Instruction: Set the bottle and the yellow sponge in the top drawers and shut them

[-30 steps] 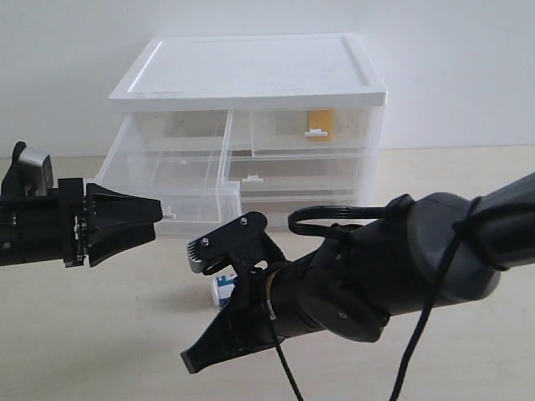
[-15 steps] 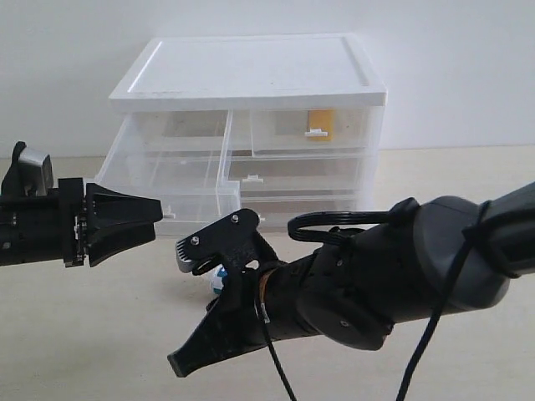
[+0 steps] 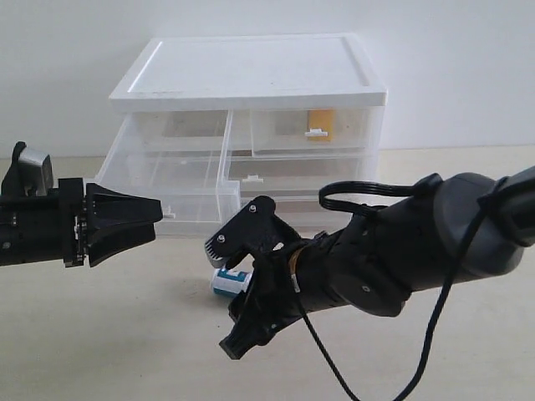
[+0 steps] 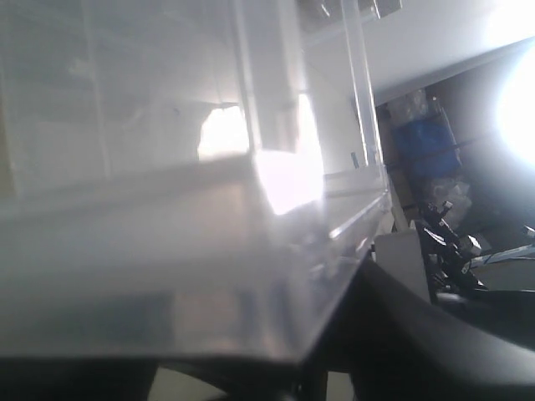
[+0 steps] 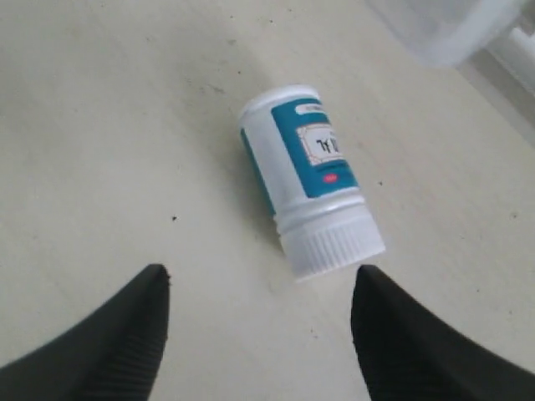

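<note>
The bottle [image 5: 305,188] lies on its side on the table, also visible as the bottle [image 3: 230,282] in front of the unit. My right gripper [image 5: 261,282] is open above the table, and the bottle's cap lies just beyond its fingertips, nearer one finger. From outside, the right gripper [image 3: 227,296] straddles the bottle. The left top drawer [image 3: 167,180] is pulled out. The right top drawer [image 3: 313,129] is pushed in with the yellow sponge [image 3: 321,124] inside it. My left gripper [image 3: 157,220] is open at the pulled-out drawer's front, close to its handle [image 3: 170,213].
The white-topped drawer unit [image 3: 251,71] stands at the back against a pale wall, with two full-width drawers [image 3: 309,175] below the top ones. The pulled-out drawer's translucent front [image 4: 167,251] fills the left wrist view. A corner of that drawer [image 5: 451,29] shows beyond the bottle.
My right arm swung left and then back to the right, and its fingers now bracket the bottle, which shows more fully. The bottle has shifted slightly; the drawers and the left arm have not moved.
</note>
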Controlling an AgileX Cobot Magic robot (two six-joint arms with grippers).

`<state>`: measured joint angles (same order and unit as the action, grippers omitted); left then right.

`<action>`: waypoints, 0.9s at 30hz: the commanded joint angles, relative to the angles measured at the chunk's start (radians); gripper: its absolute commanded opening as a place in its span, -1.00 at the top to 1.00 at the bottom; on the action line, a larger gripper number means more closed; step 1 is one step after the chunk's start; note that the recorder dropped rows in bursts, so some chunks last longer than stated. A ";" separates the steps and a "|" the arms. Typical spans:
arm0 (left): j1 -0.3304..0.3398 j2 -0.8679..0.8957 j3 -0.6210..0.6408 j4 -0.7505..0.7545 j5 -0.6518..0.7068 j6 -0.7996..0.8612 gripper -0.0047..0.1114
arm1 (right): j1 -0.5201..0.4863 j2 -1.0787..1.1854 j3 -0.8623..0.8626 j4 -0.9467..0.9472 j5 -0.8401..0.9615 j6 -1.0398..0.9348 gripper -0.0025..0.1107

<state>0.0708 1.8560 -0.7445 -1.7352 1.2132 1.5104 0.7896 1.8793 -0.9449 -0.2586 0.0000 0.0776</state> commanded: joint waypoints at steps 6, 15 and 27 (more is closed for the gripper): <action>0.005 -0.011 0.003 -0.009 0.008 0.005 0.01 | -0.004 0.070 -0.045 -0.010 -0.086 -0.101 -0.07; 0.005 -0.011 0.003 -0.009 0.008 0.005 0.01 | -0.004 0.168 -0.136 -0.010 -0.076 -0.115 -0.07; 0.005 -0.011 0.003 -0.009 0.008 0.005 0.01 | -0.002 0.197 -0.136 -0.010 -0.036 -0.101 -0.07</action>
<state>0.0708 1.8560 -0.7445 -1.7352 1.2132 1.5104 0.7896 2.0670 -1.0830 -0.2626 -0.0686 -0.0418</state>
